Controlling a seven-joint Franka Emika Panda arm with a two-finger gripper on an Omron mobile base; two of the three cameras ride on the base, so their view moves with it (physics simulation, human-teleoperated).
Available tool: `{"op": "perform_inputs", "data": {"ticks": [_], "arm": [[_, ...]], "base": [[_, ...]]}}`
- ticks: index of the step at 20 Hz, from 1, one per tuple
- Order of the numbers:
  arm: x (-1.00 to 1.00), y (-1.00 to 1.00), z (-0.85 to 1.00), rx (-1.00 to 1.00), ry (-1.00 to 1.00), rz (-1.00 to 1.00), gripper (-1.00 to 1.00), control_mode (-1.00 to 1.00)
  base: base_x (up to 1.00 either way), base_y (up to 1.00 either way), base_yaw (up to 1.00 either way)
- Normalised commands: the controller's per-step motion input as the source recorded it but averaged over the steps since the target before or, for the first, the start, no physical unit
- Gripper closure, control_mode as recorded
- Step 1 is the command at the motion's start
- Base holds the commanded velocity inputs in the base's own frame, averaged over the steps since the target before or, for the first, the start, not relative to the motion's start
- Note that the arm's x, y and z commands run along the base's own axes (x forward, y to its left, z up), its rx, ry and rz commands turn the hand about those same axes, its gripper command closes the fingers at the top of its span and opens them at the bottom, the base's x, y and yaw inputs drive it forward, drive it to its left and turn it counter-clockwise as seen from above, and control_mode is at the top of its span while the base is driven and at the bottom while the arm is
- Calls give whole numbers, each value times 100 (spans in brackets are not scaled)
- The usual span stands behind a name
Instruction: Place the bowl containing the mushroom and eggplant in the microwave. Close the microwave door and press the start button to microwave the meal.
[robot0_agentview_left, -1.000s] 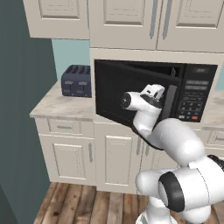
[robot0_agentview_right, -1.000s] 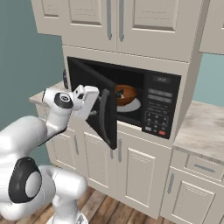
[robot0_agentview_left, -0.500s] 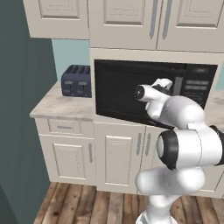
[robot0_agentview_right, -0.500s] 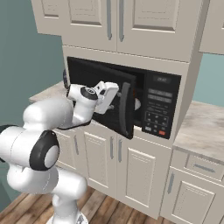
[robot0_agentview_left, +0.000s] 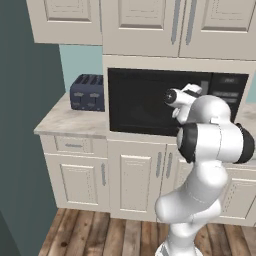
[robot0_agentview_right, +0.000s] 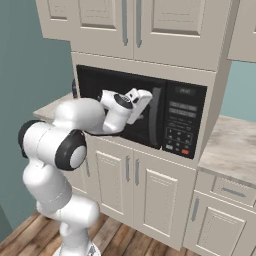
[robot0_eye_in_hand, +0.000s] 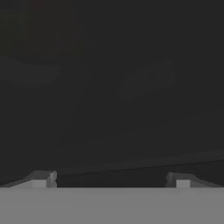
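Observation:
The black microwave (robot0_agentview_left: 227, 92) sits built in under the upper cabinets, with its keypad panel (robot0_agentview_right: 182, 122) on the right. The microwave door (robot0_agentview_left: 135, 100) lies flat against the front, looking shut. My gripper (robot0_agentview_left: 181, 100) is pressed up close to the right part of the door (robot0_agentview_right: 90, 87), just left of the keypad. In the hand view the gripper (robot0_eye_in_hand: 111, 179) faces dark glass, its fingertips (robot0_eye_in_hand: 41, 179) wide apart with nothing between them, so it is open. The bowl, mushroom and eggplant are hidden behind the door.
A dark blue-grey toaster (robot0_agentview_left: 87, 92) stands on the marble counter (robot0_agentview_left: 65, 122) left of the microwave. More counter (robot0_agentview_right: 230, 150) runs to the right. Cream cabinets (robot0_agentview_left: 135, 175) fill the space below, over a wooden floor (robot0_agentview_left: 100, 235).
The microwave door has swung from half open to flat against the front. My hand followed it in towards the microwave, staying open.

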Motion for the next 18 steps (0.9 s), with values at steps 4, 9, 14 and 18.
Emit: {"op": "perform_inputs", "data": {"ticks": [4, 9, 14, 18], "arm": [[57, -15, 0, 4, -3, 14, -100, -100], [48, 0, 0, 0, -9, 25, -100, -100], [51, 11, 1, 0, -13, 34, -100, -100], [-9, 5, 32, 0, -6, 41, -100, -100]], "base": [[0, 0, 0], [0, 0, 0], [0, 0, 0], [0, 0, 0]]}}
